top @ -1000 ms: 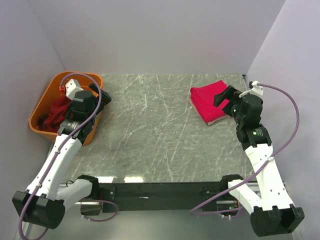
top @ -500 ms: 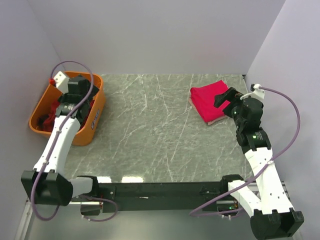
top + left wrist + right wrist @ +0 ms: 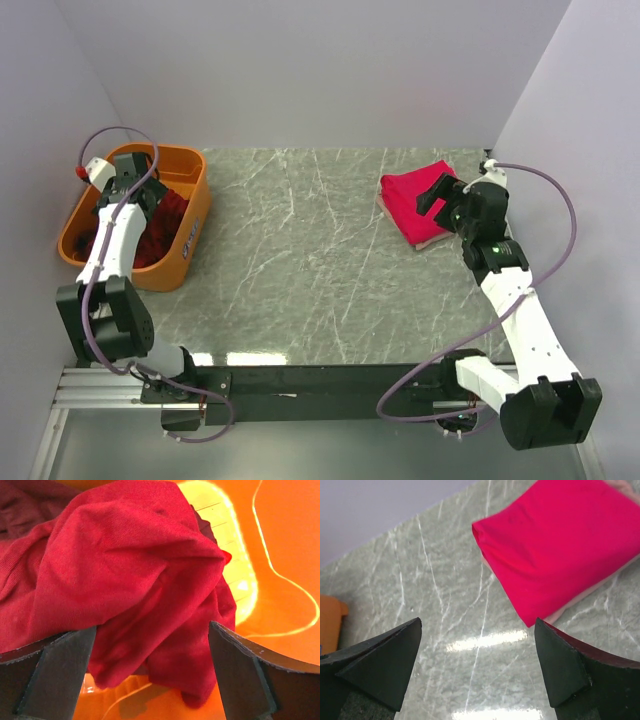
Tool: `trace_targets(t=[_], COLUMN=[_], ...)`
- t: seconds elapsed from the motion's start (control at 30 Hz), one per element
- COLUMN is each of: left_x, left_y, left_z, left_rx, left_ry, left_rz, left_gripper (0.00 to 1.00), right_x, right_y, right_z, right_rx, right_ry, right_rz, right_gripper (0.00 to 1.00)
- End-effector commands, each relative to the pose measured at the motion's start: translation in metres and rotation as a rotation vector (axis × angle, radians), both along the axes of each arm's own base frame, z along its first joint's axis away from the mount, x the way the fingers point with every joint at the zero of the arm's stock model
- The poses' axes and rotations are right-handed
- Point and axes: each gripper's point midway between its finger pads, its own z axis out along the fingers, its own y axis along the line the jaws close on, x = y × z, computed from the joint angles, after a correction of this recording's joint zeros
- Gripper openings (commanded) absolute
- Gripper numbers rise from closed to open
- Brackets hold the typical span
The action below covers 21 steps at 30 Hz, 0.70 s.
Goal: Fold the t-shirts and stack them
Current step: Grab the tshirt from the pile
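Observation:
Crumpled dark red t-shirts (image 3: 150,232) lie in the orange tub (image 3: 188,235) at the far left. My left gripper (image 3: 135,195) hangs over them, open; in the left wrist view the red cloth (image 3: 125,580) fills the space between and above the fingers, and the gripper (image 3: 150,680) holds nothing. A folded crimson-pink t-shirt (image 3: 412,200) lies at the far right of the table, on a paler layer. My right gripper (image 3: 437,196) is open and empty above its right edge; the right wrist view shows the folded shirt (image 3: 560,540) ahead of the gripper (image 3: 477,665).
The grey marble table (image 3: 300,260) runs between the tub and the folded shirt. White walls close in on the left, back and right. The tub's orange wall (image 3: 280,555) stands close to the left fingers. The black rail with both arm bases lies along the near edge.
My left arm has swung left and back, bringing its gripper from the tub's right rim down over the shirts inside. My right gripper has shifted slightly down and left over the folded shirt.

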Motion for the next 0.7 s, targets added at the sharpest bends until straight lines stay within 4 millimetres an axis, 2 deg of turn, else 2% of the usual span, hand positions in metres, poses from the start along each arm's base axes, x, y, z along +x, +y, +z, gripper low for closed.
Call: trace_targets(t=[0.0, 0.13, 0.27, 0.33, 0.43, 0.5, 0.57, 0.67], left_x=[0.014, 0.028, 0.033, 0.034, 0.035, 0.035, 0.033, 0.032], left_y=[0.006, 0.003, 0.004, 0.005, 0.005, 0.005, 0.005, 0.003], left_z=[0.012, -0.007, -0.023, -0.028, -0.022, -0.013, 0.009, 0.055], left_rx=[0.017, -0.007, -0.022, -0.023, -0.025, -0.018, 0.000, 0.033], left_ry=[-0.007, 0.028, 0.082, 0.110, 0.100, 0.075, 0.018, -0.107], left_rz=[-0.024, -0.074, -0.081, -0.080, -0.081, -0.086, -0.088, -0.096], left_gripper=[0.99, 0.93, 0.74, 0.53, 0.01, 0.01, 0.01, 0.01], right_x=[0.005, 0.006, 0.004, 0.004, 0.003, 0.003, 0.002, 0.001], right_y=[0.004, 0.003, 0.000, -0.005, -0.006, -0.006, -0.004, -0.004], right_z=[0.024, 0.022, 0.021, 0.022, 0.023, 0.024, 0.026, 0.027], right_rx=[-0.010, -0.010, -0.019, -0.028, -0.029, -0.029, -0.029, -0.026], right_ry=[-0.050, -0.056, -0.055, -0.058, -0.066, -0.074, -0.081, -0.089], right_rz=[0.034, 0.026, 0.013, -0.008, -0.017, -0.014, -0.004, -0.004], right_gripper=[0.99, 0.99, 0.98, 0.98, 0.98, 0.98, 0.97, 0.97])
